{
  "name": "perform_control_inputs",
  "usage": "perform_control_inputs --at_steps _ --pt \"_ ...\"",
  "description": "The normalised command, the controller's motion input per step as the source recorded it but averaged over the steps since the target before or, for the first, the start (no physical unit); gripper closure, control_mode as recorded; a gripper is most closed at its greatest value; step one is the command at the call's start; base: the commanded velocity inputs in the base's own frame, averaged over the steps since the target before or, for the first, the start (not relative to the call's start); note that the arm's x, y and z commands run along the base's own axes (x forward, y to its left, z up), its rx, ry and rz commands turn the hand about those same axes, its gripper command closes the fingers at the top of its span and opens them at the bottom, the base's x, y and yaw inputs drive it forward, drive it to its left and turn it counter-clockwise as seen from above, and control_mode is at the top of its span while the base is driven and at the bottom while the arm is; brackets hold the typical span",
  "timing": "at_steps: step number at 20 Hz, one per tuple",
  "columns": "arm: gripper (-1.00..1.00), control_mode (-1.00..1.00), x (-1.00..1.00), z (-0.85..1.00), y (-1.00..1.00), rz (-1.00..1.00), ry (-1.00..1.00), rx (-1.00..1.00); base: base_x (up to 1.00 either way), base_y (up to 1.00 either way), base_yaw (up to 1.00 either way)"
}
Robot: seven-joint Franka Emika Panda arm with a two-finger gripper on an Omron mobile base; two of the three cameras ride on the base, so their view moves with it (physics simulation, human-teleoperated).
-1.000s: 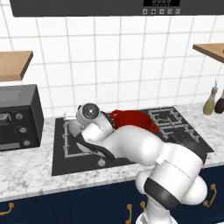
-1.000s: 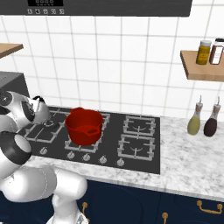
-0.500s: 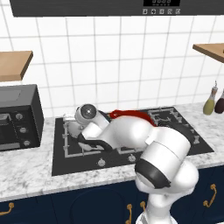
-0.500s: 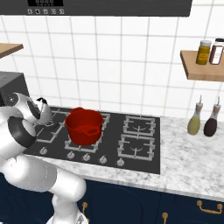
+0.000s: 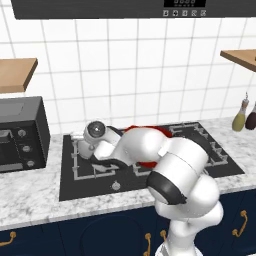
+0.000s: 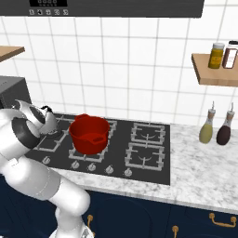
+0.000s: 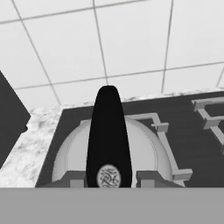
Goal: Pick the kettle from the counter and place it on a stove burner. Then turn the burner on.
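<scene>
Fingers: the tips (image 7: pixel 148 177) sit low on either side of the black handle (image 7: pixel 108 135), close in against it; whether they actually press on it cannot be told.
Gripper: (image 7: pixel 108 178) straddles the handle from above, looking along it toward the tiled wall (image 7: pixel 131 39).
Kettle: (image 7: pixel 144 148) silver-grey dome right under the hand, standing over the grate of the burner (image 7: pixel 168 144) at the cooktop's left end; whether its base rests on the grate or hangs just above it is not clear.
Kettle, base views: mostly hidden behind the arm's wrist in the left base view; nothing of it can be made out in the right base view.
Arm: (image 5: pixel 150 150) bends low over the left part of the cooktop (image 5: pixel 90 182), its wrist above the left burner grate.
Pot: (image 6: pixel 89 134) red, upright on the grates just right of the kettle's burner, near the cooktop's middle.
Knobs: (image 6: pixel 88 166) a row along the cooktop's front edge.
Counter: (image 6: pixel 204 172) marbled stone on both sides of the cooktop.
Microwave: (image 5: pixel 20 132) dark, on the counter left of the cooktop.
Bottles: (image 6: pixel 214 130) two on the counter to the far right, against the wall.
</scene>
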Motion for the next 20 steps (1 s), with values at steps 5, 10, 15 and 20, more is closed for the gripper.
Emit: perform_control_inputs --at_steps 5,10,15,20 --pt "1.0 -1.0 0.15 -0.17 0.0 -0.06 0.0 0.0 0.0 0.0 0.0" --pt "1.0 -1.0 0.26 -0.17 0.03 -0.05 0.0 0.0 0.0 0.0 0.0" --pt "1.0 -1.0 0.16 -0.22 0.08 -0.04 0.0 -0.01 0.0 0.0 0.0" --pt "1.0 -1.0 0.1 -0.2 0.21 -0.05 0.0 -0.01 0.0 0.0 0.0"
